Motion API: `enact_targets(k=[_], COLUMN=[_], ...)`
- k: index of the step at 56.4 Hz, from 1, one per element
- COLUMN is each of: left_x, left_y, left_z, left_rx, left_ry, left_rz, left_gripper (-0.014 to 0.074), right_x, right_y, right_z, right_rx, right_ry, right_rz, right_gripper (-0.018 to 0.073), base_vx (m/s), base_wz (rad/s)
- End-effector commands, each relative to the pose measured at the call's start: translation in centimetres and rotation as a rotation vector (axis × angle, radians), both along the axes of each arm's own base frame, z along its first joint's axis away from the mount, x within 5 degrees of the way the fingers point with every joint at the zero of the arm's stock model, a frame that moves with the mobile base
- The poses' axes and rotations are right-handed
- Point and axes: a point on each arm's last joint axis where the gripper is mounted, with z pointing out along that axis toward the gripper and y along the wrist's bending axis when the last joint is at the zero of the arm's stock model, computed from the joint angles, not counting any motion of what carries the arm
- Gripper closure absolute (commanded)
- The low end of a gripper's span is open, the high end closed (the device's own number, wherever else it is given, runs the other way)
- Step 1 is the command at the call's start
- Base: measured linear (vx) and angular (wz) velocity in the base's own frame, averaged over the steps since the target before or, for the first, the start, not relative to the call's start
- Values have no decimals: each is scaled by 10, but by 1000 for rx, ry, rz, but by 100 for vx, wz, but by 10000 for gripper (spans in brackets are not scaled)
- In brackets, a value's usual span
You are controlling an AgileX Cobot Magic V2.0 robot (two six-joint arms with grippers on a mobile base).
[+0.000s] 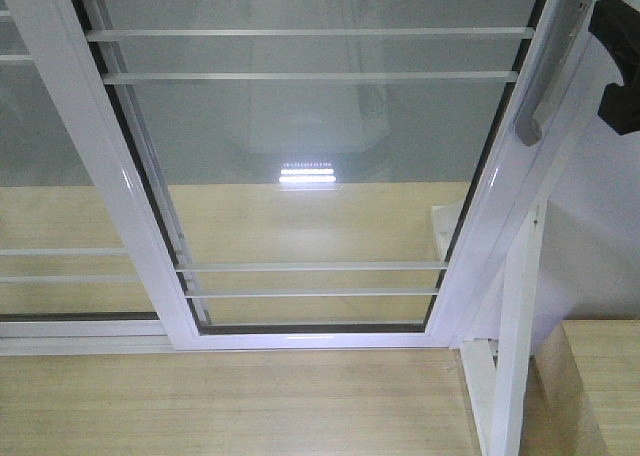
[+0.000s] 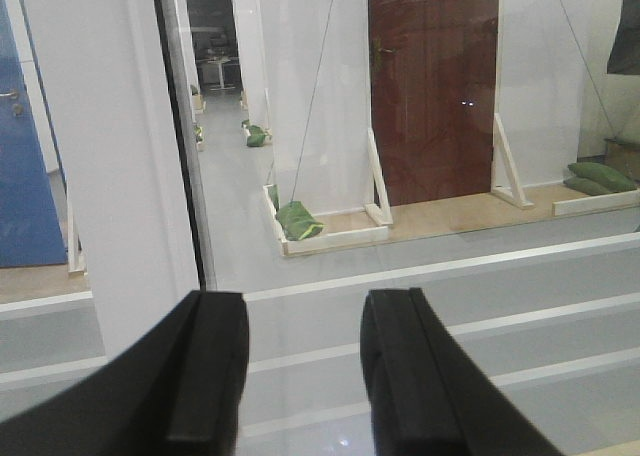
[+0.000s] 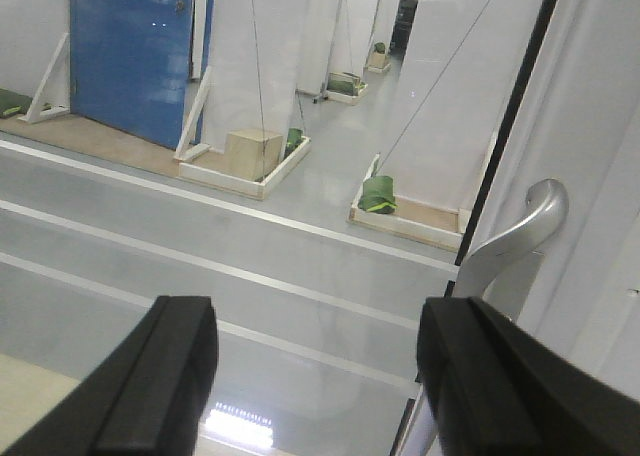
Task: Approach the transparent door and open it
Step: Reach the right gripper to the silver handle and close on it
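The transparent door fills the front view, clear glass with thin white bars in a glossy white frame. Its curved grey handle sits on the right rail. My right gripper shows as a black shape just right of the handle. In the right wrist view my right gripper is open and empty, facing the glass, with the handle just above its right finger. My left gripper is open and empty, close to the glass, with a white frame rail at its left.
A similar barred glass panel without a handle stands to the left. A white wooden stand is at the lower right on the wooden floor. Beyond the glass are a blue door, a dark red door, white panels and green bags.
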Motion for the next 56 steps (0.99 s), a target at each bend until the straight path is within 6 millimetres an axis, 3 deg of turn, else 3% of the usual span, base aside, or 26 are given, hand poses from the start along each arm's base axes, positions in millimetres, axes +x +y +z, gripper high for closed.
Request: enact_targets(k=[1, 15, 35, 56], left_x=[-5, -8, -8, -8], left_y=[0, 0, 0, 0], left_z=[21, 19, 19, 19], left_rx=[-36, -32, -32, -30], left_ry=[-114, -86, -84, -84], left_rz=[-5, -6, -7, -6], left_gripper=[177, 177, 177, 177], right_x=[0, 26, 96, 175], right_y=[-4, -40, -36, -35], right_z=[18, 1, -30, -45], right_rx=[8, 28, 32, 88], right_ry=[-86, 18, 26, 23], right_rz=[-19, -231, -202, -204], right_gripper=[57, 59, 83, 83], base_vx=[0, 0, 0, 0], base_wz=[0, 0, 0, 0])
